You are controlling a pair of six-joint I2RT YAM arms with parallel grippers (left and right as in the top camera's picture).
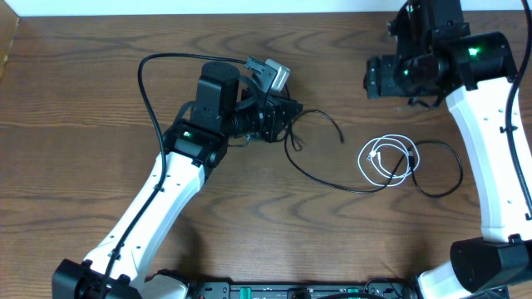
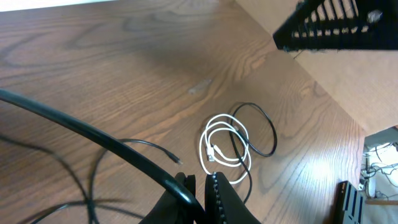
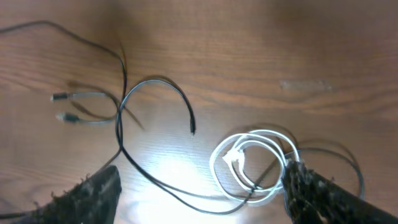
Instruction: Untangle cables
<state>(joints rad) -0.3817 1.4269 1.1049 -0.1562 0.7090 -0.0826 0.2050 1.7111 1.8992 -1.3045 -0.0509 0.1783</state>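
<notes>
Untangling barely begun: black cable [image 3: 154,79] crosses white cable [image 1: 387,158] at three o'clock; right hand [image 3: 202,171] wide open, empty; left hand [image 2: 202,186] looks pinched shut

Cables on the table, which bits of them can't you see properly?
Black cable: overhead, its left end vanishes under the left hand; held or not, unclear.
White cable: right wrist view, a finger covers the coil's right side.
Plug ends: too small overhead.
</notes>
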